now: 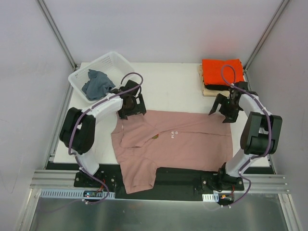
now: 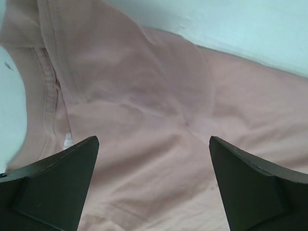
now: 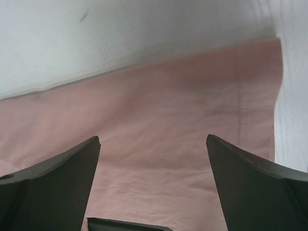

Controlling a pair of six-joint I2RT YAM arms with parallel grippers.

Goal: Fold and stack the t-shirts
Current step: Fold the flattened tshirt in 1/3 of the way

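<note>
White tabletop is covered by a limp, light pink t-shirt, best pinched at its far edge. Both left gripper and right gripper are held with fingers wide apart, nothing grasped.

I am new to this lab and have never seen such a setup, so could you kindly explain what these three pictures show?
Two robot arms are bolted at a table's near edge. The overhead picture shows both; the other two come from cameras on each wrist, looking past dark fingers. A dusty-pink t-shirt lies spread on the table. The left gripper and right gripper hover open at its far edge, holding nothing. A folded orange t-shirt tops a stack at the far right. A white basket holds blue-grey cloth.
</note>
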